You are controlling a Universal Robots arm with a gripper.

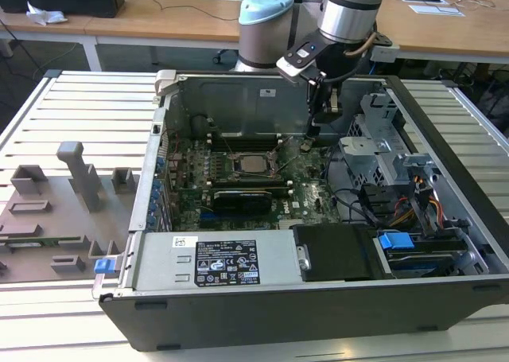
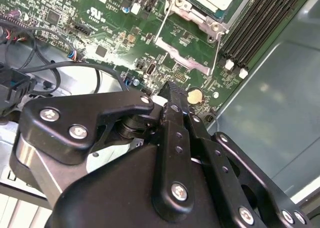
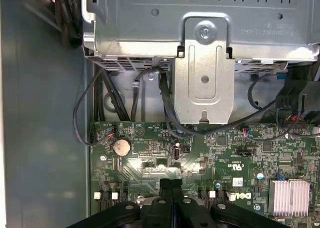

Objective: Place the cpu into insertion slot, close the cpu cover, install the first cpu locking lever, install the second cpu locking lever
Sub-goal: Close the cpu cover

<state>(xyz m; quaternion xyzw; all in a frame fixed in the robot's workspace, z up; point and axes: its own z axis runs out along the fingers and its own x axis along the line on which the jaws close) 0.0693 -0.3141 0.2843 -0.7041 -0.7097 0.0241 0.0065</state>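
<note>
Gripper is down inside the open PC case. Its fingers are pressed together with nothing between them, going by both wrist views. The tips hang just over the green motherboard, near the coin battery and off to the exterior view's right of the insertion slot. The cpu is sitting in that slot with its silvery top showing. It isn't clamped down by the cpu cover.
</note>
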